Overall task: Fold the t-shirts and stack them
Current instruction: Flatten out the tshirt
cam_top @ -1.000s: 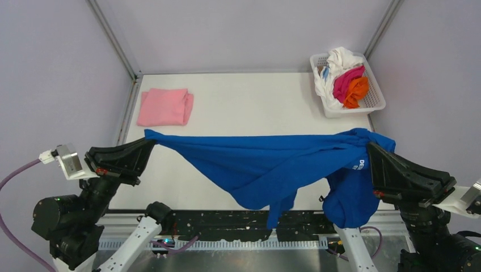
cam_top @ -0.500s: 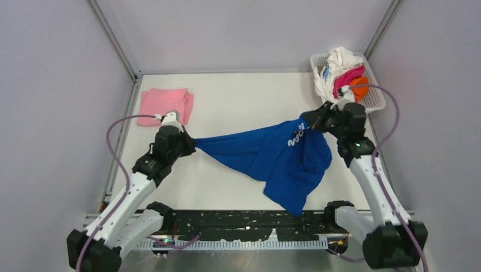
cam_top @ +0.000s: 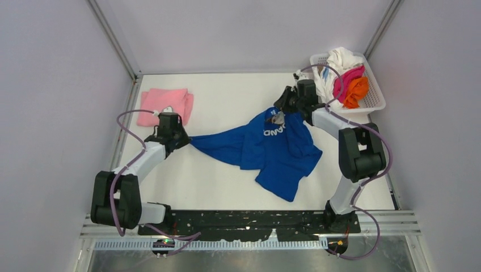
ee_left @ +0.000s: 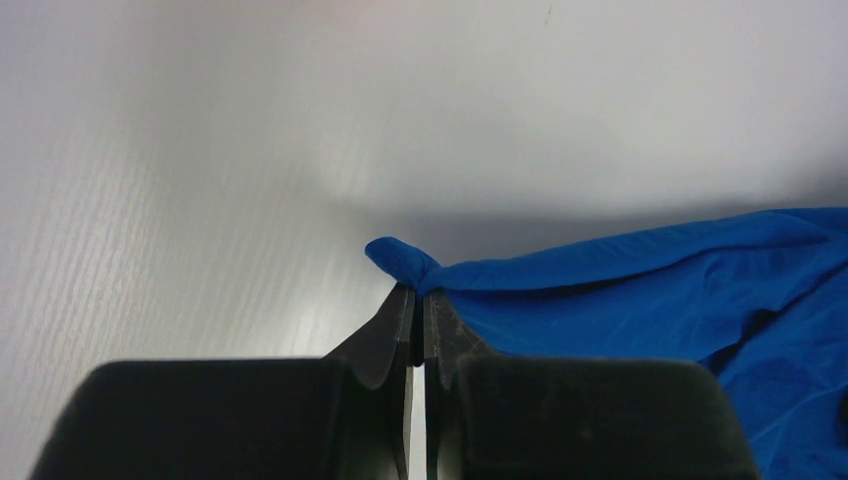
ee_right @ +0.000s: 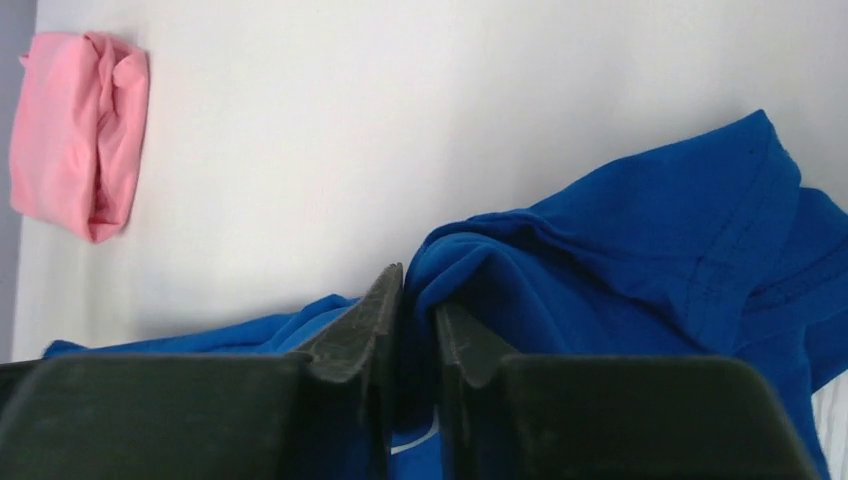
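Top external: white table, lilac walls; left gripper, right gripper pinch blue t-shirt.

I'm seeing the blue t-shirt showing soft matt cloth, the table looking smooth and faintly sheeny, the basket looking white plastic mesh.

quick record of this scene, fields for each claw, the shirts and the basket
left claw: shut on a corner of the blue t-shirt
right claw: shut on a fold of the blue t-shirt
blue t-shirt: unfolded, stretched between the claws
pink t-shirt: folded, far left
basket: far right, holds white shirt, magenta shirt, orange shirt
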{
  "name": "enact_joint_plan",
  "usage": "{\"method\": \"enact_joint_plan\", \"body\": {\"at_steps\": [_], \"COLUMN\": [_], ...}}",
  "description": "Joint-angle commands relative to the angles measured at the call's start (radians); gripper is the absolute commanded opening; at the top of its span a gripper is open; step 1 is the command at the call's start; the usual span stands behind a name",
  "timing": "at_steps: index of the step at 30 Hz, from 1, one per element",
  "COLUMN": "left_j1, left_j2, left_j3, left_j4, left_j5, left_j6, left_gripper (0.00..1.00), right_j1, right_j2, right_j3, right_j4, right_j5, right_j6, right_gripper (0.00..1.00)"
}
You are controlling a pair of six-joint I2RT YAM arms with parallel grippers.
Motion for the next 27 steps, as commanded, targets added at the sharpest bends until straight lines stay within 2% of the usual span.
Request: {"method": "enact_joint_plan", "body": {"at_steps": [1,3,4,5,6,10,15,21,24,27], "left_j1": [0.026,0.025,0.025,0.024,0.02,-0.041,-0.247,-0.41,-0.467,-0.503], "left_j2": [0.023,0.01,-0.009,-0.031,-0.053,-0.152,-0.191,-0.044,0.067,0.163], "left_j3": [0.109,0.15,0.154,0.151,0.151,0.12,0.08,0.066,0.109,0.161], "left_j4": [0.005,-0.051,-0.054,-0.053,-0.06,-0.08,-0.04,0.081,0.111,0.123], "left_j5": [-0.015,0.022,0.048,0.078,0.109,0.166,0.257,0.377,0.409,0.416], "left_j6": [0.018,0.031,0.034,0.04,0.047,0.051,0.035,-0.039,-0.053,-0.054], "left_gripper": [0.17,0.6,0.87,0.98,0.99,1.0,1.0,1.0,1.0,0.97], "right_j1": [0.018,0.019,0.019,0.019,0.019,0.018,0.014,0.008,0.008,0.007], "right_j2": [0.076,0.081,0.061,0.043,-0.006,-0.204,-0.536,-0.915,-1.044,-1.152], "right_j3": [0.159,0.205,0.203,0.183,0.169,0.012,-0.3,-0.591,-0.682,-0.738], "right_j4": [0.011,-0.041,-0.08,-0.089,-0.106,-0.115,-0.118,-0.189,-0.199,-0.232], "right_j5": [0.073,0.123,0.143,0.194,0.229,0.339,0.373,0.366,0.264,0.263], "right_j6": [-0.033,-0.037,-0.04,-0.042,-0.047,-0.049,-0.004,0.05,0.062,0.069], "right_gripper": [0.3,0.53,0.81,0.93,0.98,0.95,0.95,0.95,0.95,0.95]}}
